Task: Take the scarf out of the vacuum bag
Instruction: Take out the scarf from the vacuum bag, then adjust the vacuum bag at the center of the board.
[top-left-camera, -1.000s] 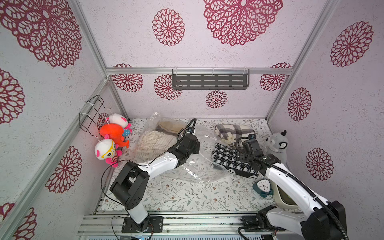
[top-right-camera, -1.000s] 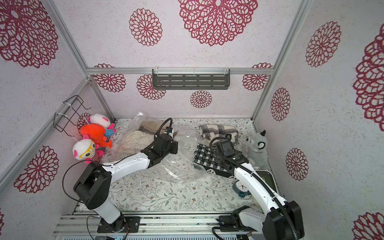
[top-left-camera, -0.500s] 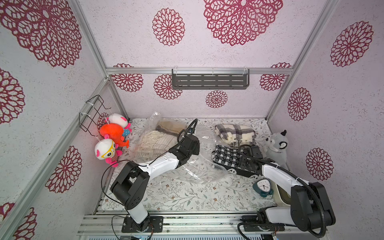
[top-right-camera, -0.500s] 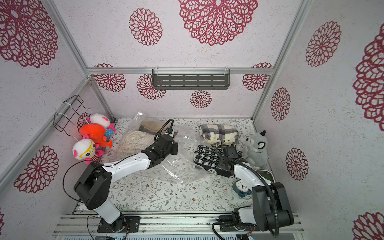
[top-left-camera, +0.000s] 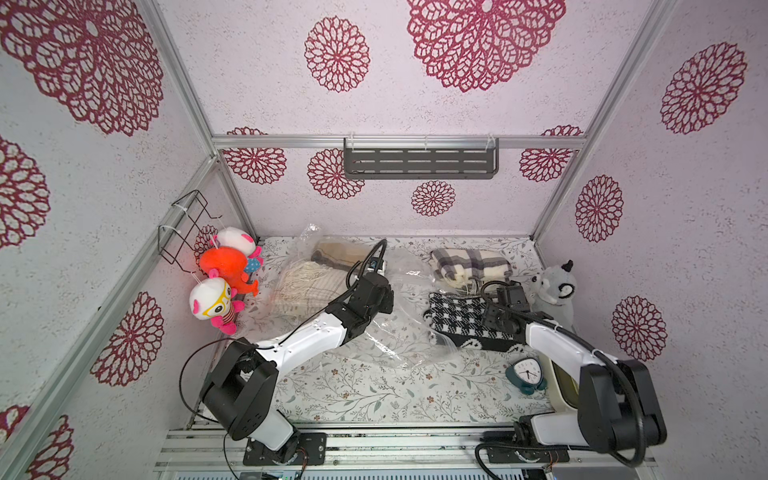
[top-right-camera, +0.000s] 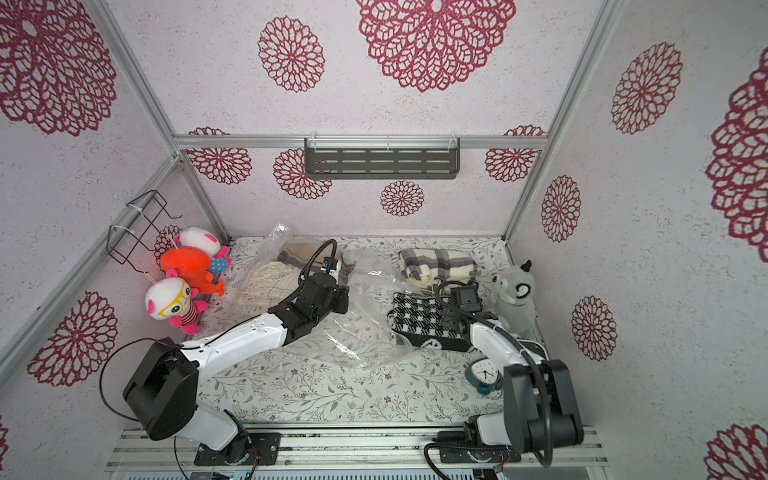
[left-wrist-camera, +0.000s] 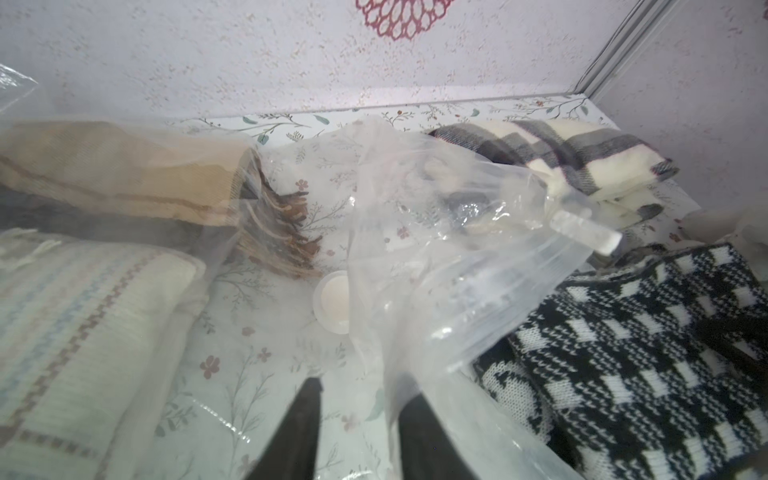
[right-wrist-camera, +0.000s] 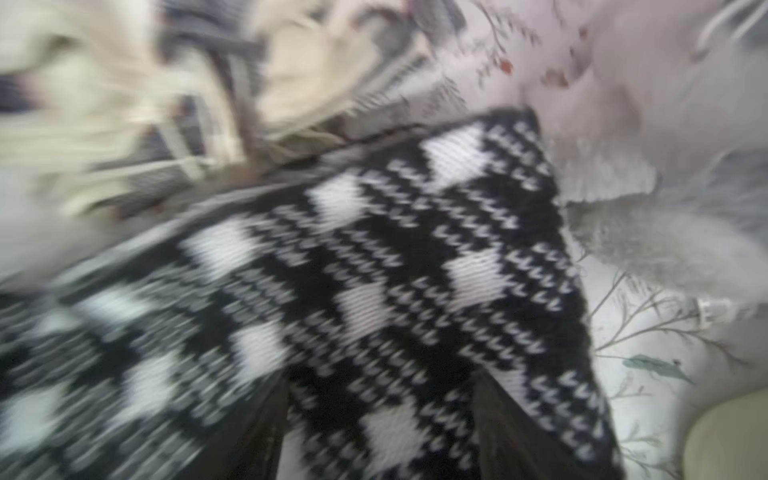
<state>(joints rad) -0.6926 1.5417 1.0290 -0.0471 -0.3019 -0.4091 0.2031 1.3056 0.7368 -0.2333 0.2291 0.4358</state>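
Note:
The vacuum bag (top-left-camera: 399, 324) lies crumpled and clear mid-table in both top views (top-right-camera: 357, 328); its round white valve cap (left-wrist-camera: 332, 301) and zip strip (left-wrist-camera: 582, 228) show in the left wrist view. A black-and-white houndstooth scarf (top-left-camera: 457, 320) (top-right-camera: 419, 320) lies at the bag's right side, its near-left end under plastic. My left gripper (left-wrist-camera: 359, 388) (top-left-camera: 384, 297) is open over the bag, film draped against one finger. My right gripper (right-wrist-camera: 380, 378) (top-left-camera: 490, 318) is open, its fingers straddling the scarf (right-wrist-camera: 374, 270) from above.
A grey-and-cream plaid scarf (top-left-camera: 469, 266) lies behind the houndstooth one. Beige and cream scarves (top-left-camera: 307, 278) sit under clear plastic at the back left. Plush toys (top-left-camera: 224, 286) hang at the left wall. A grey plush (top-left-camera: 555, 291) and a small clock (top-left-camera: 525, 374) stand at the right.
My left gripper has opened from shut and let the bag film go. My right arm has folded down lower over the houndstooth scarf.

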